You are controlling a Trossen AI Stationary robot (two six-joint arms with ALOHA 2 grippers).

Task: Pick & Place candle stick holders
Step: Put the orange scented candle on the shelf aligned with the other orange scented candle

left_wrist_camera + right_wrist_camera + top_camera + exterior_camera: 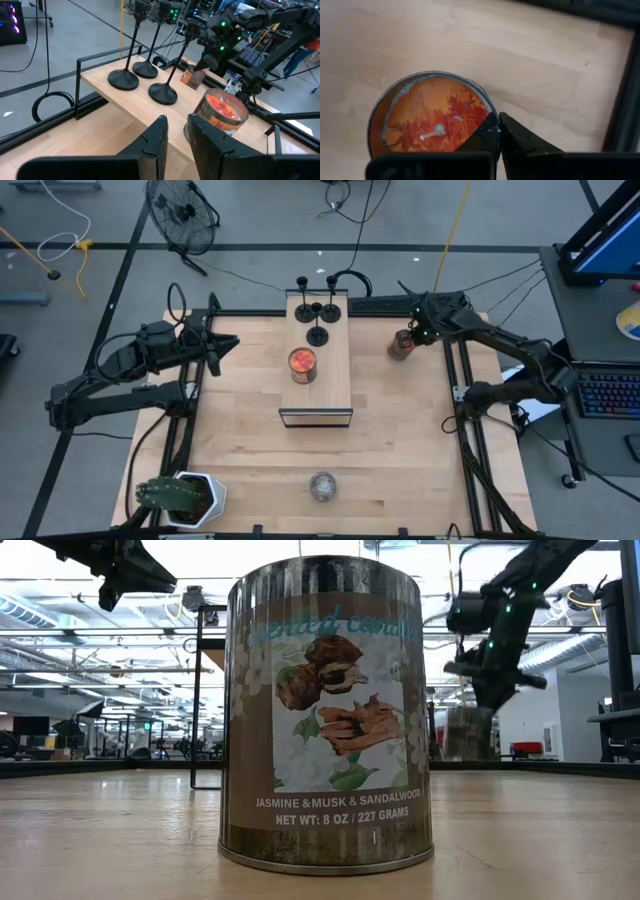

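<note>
Right gripper [497,131], jaws clamped on the rim of an orange-topped round candle tin [431,116], should lift vertically, avoiding tilt.

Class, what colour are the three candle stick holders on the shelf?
Matte black candle stick holders, clearest in the left wrist view.

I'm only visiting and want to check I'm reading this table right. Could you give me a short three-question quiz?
1. How many holders stand on the shelf?
2. True or false: the jaws of the right arm are shut on a holder.
3. The jaws of the left arm are: A shut on a holder, B open and empty, C gripping a cactus.
Key: 1 three. 2 false, they pinch a tin's rim. 3 B.
</note>
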